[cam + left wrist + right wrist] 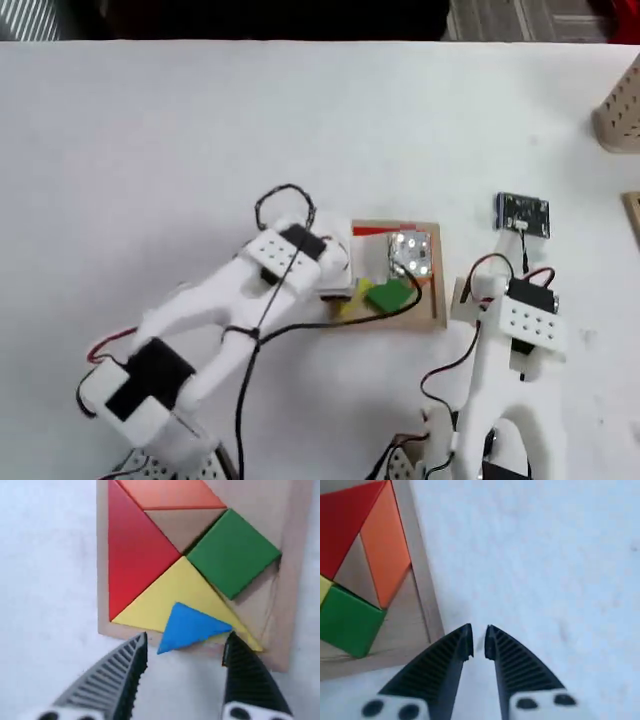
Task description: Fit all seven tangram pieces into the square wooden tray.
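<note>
The square wooden tray holds a red triangle, an orange parallelogram, a green square sitting tilted, and a yellow triangle. A small blue triangle lies on top of the yellow one and over the tray's rim. My left gripper is open, its fingertips on either side of the blue triangle. In the high view the left gripper sits at the tray's left side. My right gripper is shut on nothing, over bare table beside the tray's rim.
A small blue circuit board is mounted on the right arm. A beige container with holes stands at the far right edge. Black and red cables trail from both arms near the front.
</note>
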